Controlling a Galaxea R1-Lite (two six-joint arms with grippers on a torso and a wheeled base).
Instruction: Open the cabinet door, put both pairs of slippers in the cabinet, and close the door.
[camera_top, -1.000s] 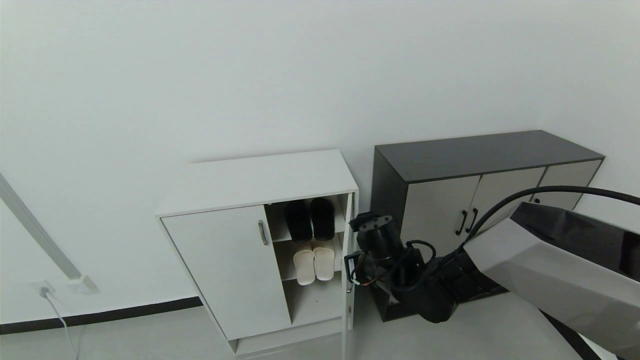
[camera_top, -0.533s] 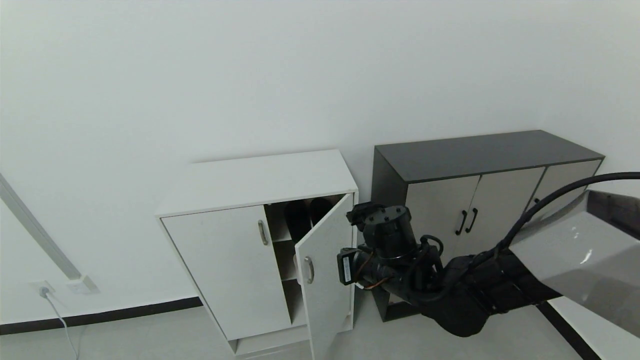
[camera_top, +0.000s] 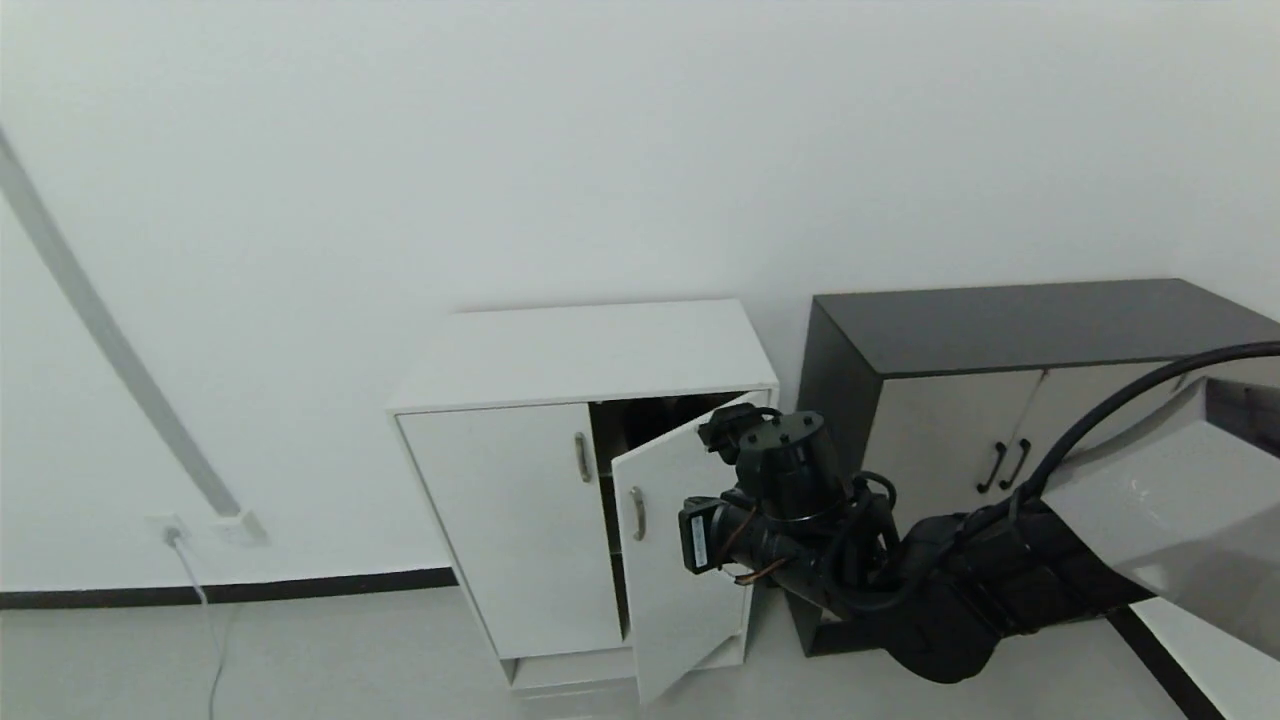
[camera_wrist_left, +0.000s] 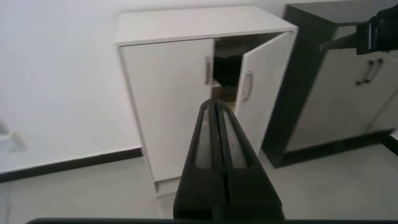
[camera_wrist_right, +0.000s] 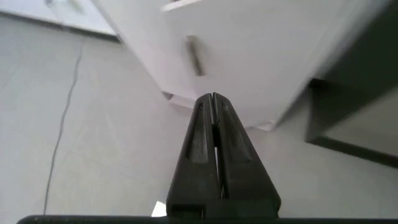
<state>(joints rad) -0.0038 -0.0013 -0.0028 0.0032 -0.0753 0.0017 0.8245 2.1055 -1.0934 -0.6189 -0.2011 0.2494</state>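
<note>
Cabinet door (camera_top: 662, 600): smooth flat white panel

Before me the grey floor (camera_top: 300, 660) bears the white cabinet (camera_top: 520, 520) and, just beside it, a dark-topped sideboard (camera_top: 1040, 320).

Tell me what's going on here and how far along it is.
The robot is working at the white cabinet. The left door is shut; the right door stands partly open, with the right gripper shut and empty close to its outer face. The left gripper is farther off, also shut and empty. A dark shape shows inside, high up.
</note>
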